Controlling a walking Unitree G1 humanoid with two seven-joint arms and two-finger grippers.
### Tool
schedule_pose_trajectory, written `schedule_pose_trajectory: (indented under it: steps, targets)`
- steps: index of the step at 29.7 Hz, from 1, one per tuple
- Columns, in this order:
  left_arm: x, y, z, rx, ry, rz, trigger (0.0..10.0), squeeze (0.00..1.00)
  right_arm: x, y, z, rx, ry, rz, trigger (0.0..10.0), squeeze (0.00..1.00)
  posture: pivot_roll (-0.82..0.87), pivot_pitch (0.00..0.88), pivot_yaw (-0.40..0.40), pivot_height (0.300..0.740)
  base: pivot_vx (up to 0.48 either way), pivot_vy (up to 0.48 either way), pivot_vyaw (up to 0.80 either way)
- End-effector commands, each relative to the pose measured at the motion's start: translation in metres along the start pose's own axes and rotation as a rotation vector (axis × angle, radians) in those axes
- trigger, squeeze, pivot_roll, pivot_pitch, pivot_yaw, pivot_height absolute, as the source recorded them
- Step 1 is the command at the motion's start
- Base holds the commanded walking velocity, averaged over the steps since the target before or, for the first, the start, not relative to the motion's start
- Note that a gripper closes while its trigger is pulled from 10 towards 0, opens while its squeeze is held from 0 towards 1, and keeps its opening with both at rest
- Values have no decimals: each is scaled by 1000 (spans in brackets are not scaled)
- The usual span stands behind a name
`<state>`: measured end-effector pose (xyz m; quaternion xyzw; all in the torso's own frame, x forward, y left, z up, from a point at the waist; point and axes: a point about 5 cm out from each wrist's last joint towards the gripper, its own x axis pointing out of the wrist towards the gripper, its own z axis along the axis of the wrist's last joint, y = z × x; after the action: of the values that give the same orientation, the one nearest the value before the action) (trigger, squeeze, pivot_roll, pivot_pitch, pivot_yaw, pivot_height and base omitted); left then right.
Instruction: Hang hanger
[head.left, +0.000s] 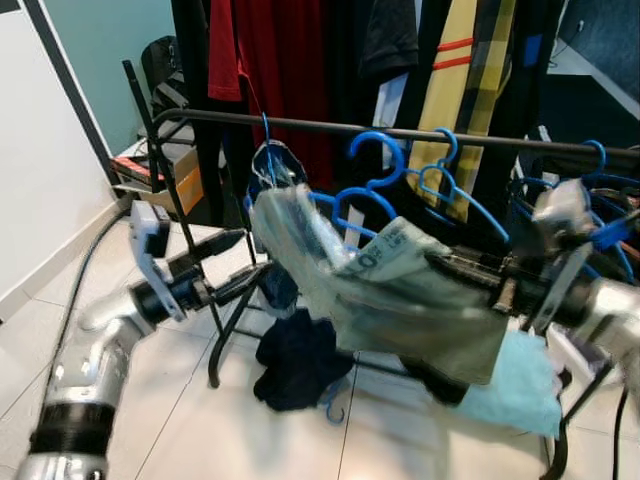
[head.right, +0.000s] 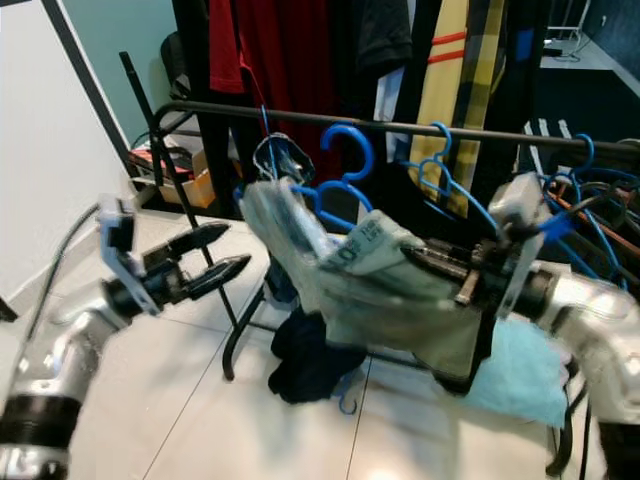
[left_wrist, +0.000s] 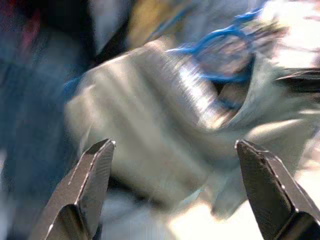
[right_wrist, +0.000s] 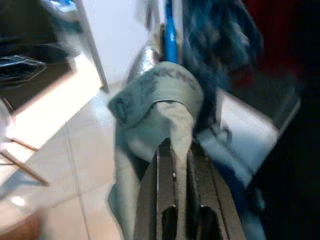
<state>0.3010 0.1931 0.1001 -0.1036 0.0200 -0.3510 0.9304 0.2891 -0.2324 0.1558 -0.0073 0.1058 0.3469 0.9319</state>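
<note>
Right claw (head.right: 425, 258) clamped on pale green shirt (head.right: 380, 290) draped over a blue hanger (head.right: 345, 185) near the rack rail (head.right: 300, 118), left claw (head.right: 215, 258) wide open beside it.

Indoor light is even and fairly bright, with a pale sheen on the glossy white floor tiles (head.left: 180, 410). Both eye views are softly motion-blurred, most on the near grey-green printed garment (head.left: 400, 290) and the right side. The wrist views smear heavily; the far dark hanging clothes (head.right: 300, 60) sit in shade.
</note>
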Motion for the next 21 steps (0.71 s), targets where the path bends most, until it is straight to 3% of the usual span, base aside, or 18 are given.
schedule_pose_trajectory:
  steps: [1,3,4,5,7,8,11,12,13,16,18,21]
  targets:
    - [-18,3,-61,-95,238,179,10000,0,8,0,-55,83,162,-94,0,0,-80,0,47,740,0,0,0]
    - [-31,-4,-103,-167,418,284,10000,0,18,6,-100,170,268,-184,0,0,-67,0,50,740,0,0,0]
    - [-31,-4,-103,-167,418,284,10000,0,18,6,-100,170,268,-184,0,0,-67,0,50,740,0,0,0]
    - [-33,-7,-116,-187,486,325,10000,0,22,8,-118,211,311,-237,0,0,-64,0,55,740,0,0,0]
    - [-33,-7,-116,-187,486,325,10000,0,22,8,-118,211,311,-237,0,0,-64,0,55,740,0,0,0]
    - [-34,-11,-125,-199,540,349,10000,0,24,10,-134,242,350,-300,0,0,-60,0,60,740,0,0,0]
    - [-35,-14,-135,-217,593,396,10000,0,24,11,-148,277,386,-370,0,0,-54,0,62,740,0,0,0]
    - [-37,-16,-140,-226,623,426,10000,0,24,13,-156,297,405,-410,10000,0,-51,0,63,740,0,0,0]
    - [-37,-16,-140,-226,623,426,10000,0,24,13,-156,297,405,-410,10000,0,-51,0,63,740,0,0,0]
    - [-50,-27,-162,-217,755,497,10000,0,20,26,-181,364,462,-474,10000,0,-49,0,76,740,0,0,0]
    - [-50,-27,-162,-217,755,497,10000,0,20,26,-181,364,462,-474,10000,0,-49,0,76,740,0,0,0]
    - [-67,-37,-180,-207,856,549,10000,0,12,36,-200,392,519,-539,10000,0,-45,0,73,740,0,0,0]
